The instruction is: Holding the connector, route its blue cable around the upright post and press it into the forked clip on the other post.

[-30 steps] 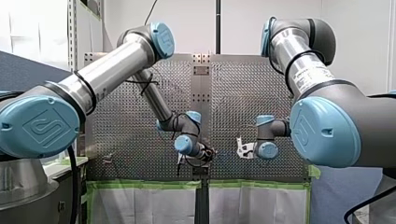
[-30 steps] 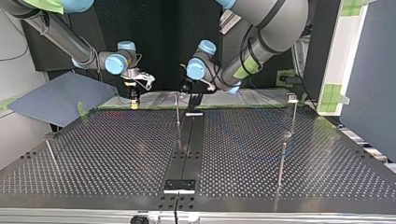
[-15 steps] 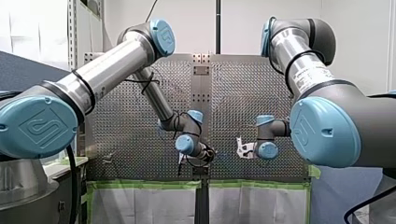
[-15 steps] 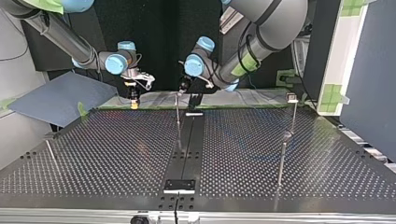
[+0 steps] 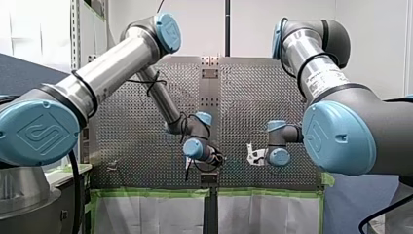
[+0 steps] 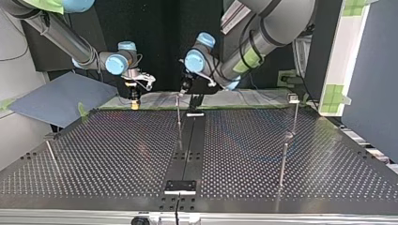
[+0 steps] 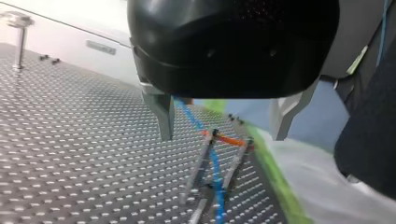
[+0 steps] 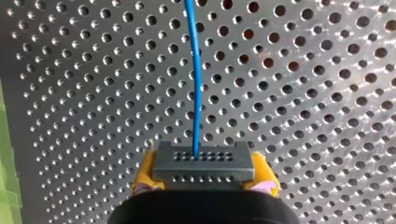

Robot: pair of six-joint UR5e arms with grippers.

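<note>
My right fingers (image 8: 204,181) are closed on the connector (image 8: 204,161), with the yellow pads (image 8: 144,179) pinching its two sides. From its face the blue cable (image 8: 196,84) runs ahead over the perforated table (image 8: 84,93). My left fingers (image 7: 222,133) are spread wide and hold nothing. The cable passes below their gap, between two thin rods (image 7: 201,163) tipped with orange (seated or not, I cannot tell). In the top view the upright post (image 6: 179,112) stands just beside my left wrist.
</note>
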